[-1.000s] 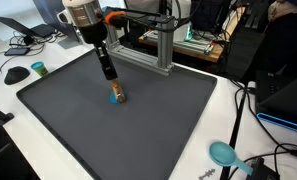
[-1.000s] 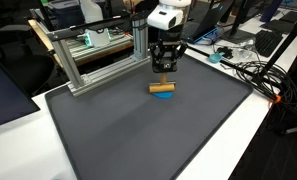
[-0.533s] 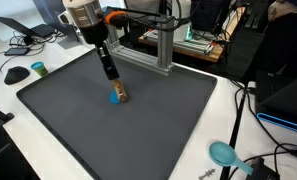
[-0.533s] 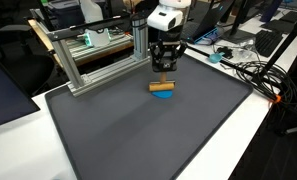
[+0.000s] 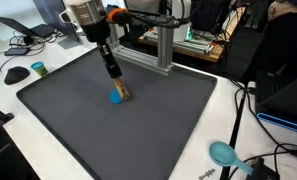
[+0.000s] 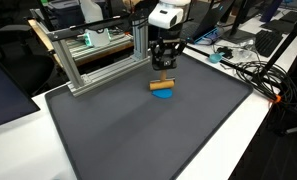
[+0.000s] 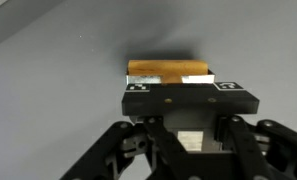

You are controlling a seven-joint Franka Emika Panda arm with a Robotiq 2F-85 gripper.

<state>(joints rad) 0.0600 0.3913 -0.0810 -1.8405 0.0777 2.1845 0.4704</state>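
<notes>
In an exterior view: gripper staying clamped on tan wooden roller, drifting slightly toward far edge of dark grey mat.
In an exterior view: roller sitting no higher than second ago, small blue round piece just beneath.
Wrist view: fingers pinching roller.

The hand is black, with small white tags marked in black. The roller is honey-brown wood; the disc is bright blue. The mat is plain charcoal grey, the counter white, the frame silver, the scoop teal, the cables black.
</notes>
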